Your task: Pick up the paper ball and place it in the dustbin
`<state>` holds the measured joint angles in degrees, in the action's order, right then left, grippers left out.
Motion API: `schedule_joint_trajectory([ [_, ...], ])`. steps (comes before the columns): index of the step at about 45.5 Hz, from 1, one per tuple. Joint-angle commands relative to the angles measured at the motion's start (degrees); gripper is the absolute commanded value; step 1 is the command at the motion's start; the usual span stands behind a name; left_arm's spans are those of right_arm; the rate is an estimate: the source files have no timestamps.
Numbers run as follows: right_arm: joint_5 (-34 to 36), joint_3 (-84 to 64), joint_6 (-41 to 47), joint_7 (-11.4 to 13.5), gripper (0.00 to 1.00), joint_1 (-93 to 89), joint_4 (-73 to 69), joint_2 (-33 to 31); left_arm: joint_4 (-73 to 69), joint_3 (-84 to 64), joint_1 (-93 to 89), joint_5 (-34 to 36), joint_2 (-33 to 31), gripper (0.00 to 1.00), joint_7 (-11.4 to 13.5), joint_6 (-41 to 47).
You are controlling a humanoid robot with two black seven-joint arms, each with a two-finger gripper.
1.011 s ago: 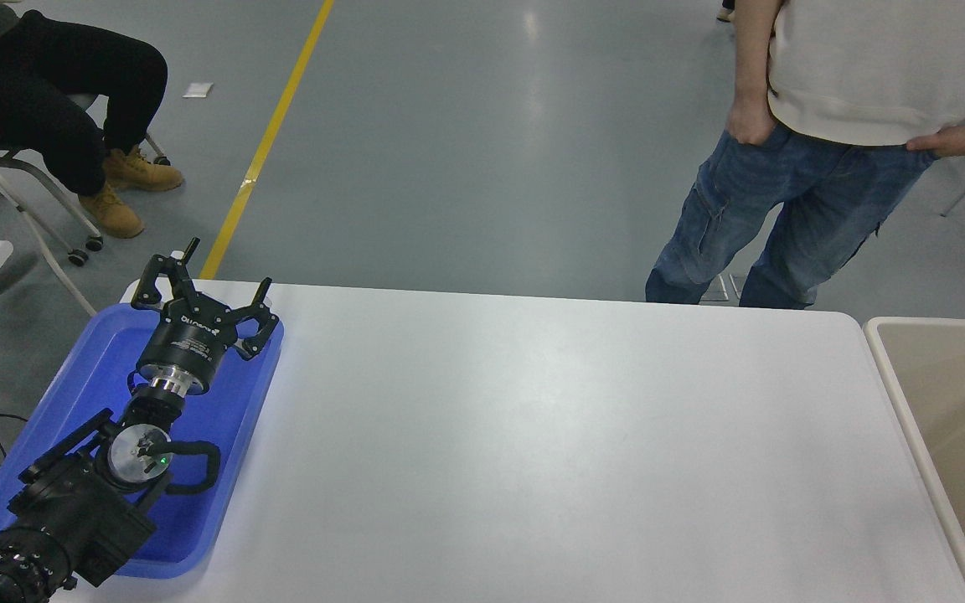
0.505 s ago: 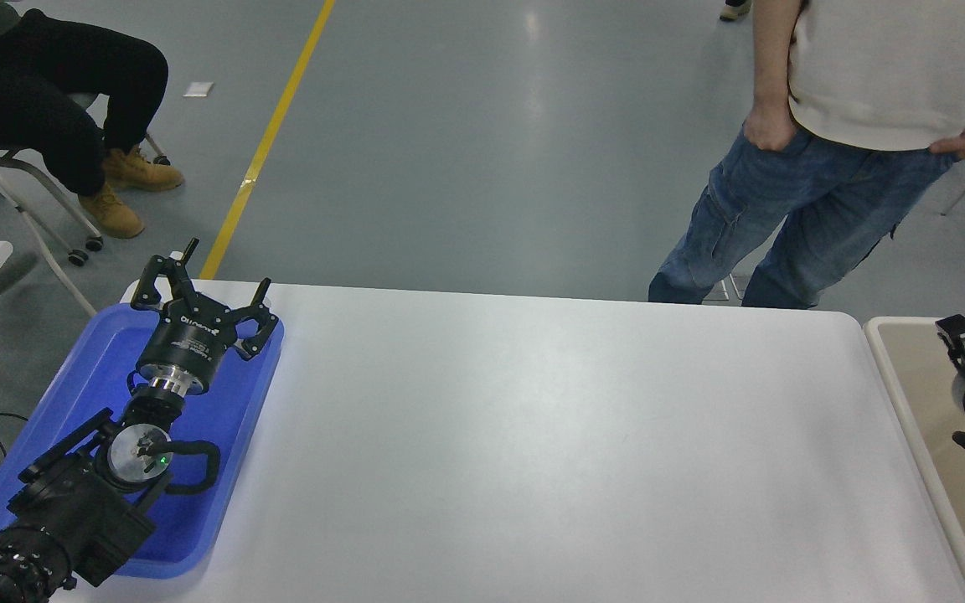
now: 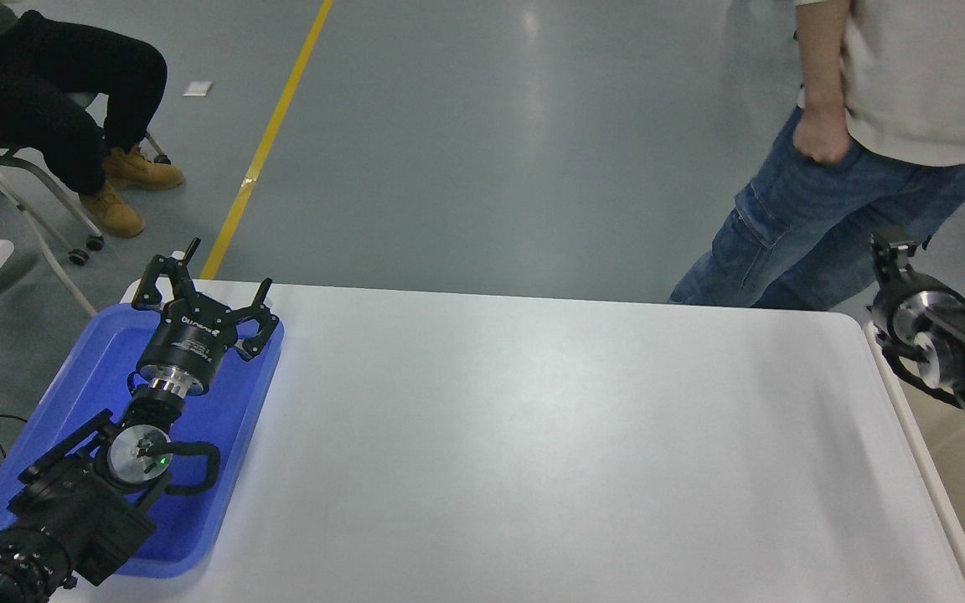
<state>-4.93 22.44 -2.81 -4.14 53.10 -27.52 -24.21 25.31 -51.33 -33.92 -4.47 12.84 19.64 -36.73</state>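
Mostly, the white table point(image 3: 533, 452) fills the view. Along its right edge runs the beige dustbin point(image 3: 910, 402), and the right gripper point(image 3: 891, 251) hangs over that bin's far corner; whether its fingers are spread cannot be told. The paper ball is nowhere visible. At the table's left edge, the left gripper point(image 3: 198, 280) sits spread wide over the blue tray point(image 3: 231, 419).

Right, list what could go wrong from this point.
1. No paper ball shows anywhere on the white table or in the blue tray, so the right claw may have nothing to pick up.
2. The right arm is raised at the table's right edge, close to the standing person; a wider swing might hit their leg.
3. The dustbin is largely hidden behind that arm, so whether anything lies in it cannot be checked.
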Motion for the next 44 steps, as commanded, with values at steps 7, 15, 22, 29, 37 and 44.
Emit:
schedule_joint_trajectory([
  [7,-1.92,9.73,0.17,-26.25,1.0,-2.82,-6.67,2.76,0.0,0.0,0.0,-0.02,-0.01,1.0,0.05,0.0],
  [15,-1.92,10.6,0.17,-29.0,1.0,-6.42,-6.49,5.22,0.0,0.0,0.0,-0.02,-0.01,1.0,0.05,0.0],
  [22,-1.92,17.71,0.08,-29.08,1.0,-9.85,-6.58,8.47,0.0,0.0,0.0,-0.02,-0.01,1.0,0.05,0.0],
  [29,-2.01,23.35,0.08,-29.17,1.0,-12.32,-6.58,10.94,0.0,0.0,0.0,-0.02,-0.01,1.0,0.05,0.0],
  [37,-1.92,23.09,0.08,-29.17,1.0,-12.41,-6.05,11.11,0.0,0.0,0.0,-0.02,-0.01,1.0,-0.04,0.0],
  [44,-1.92,23.0,0.08,-29.17,1.0,-12.4,-6.05,10.85,0.0,0.0,0.0,-0.02,-0.01,1.0,-0.04,0.0],
])
